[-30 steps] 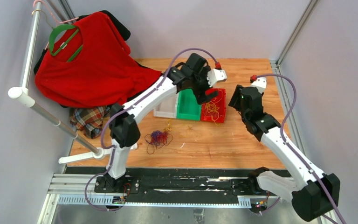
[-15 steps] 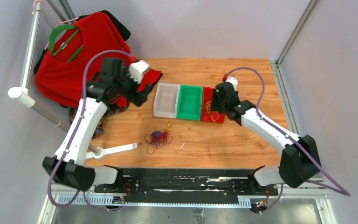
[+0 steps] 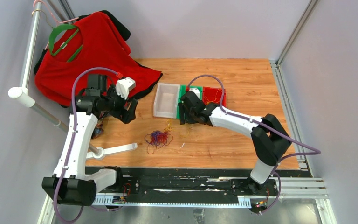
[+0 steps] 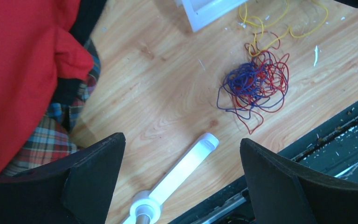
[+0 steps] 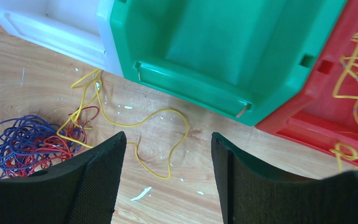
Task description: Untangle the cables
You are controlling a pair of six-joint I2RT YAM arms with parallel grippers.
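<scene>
Curling in red bin (image 5: 303, 107), right-wrist: cables (image 5: 345, 151)

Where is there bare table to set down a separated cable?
Bare wood lies beyond the bins, up to the table's far edge, and along its right edge. Crowded: the cable tangle in front of the bins, and the clothes at left.

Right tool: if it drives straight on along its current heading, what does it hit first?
Most likely the loose yellow wire lying on the table, just short of the green bin. Depth is hard to judge.
</scene>
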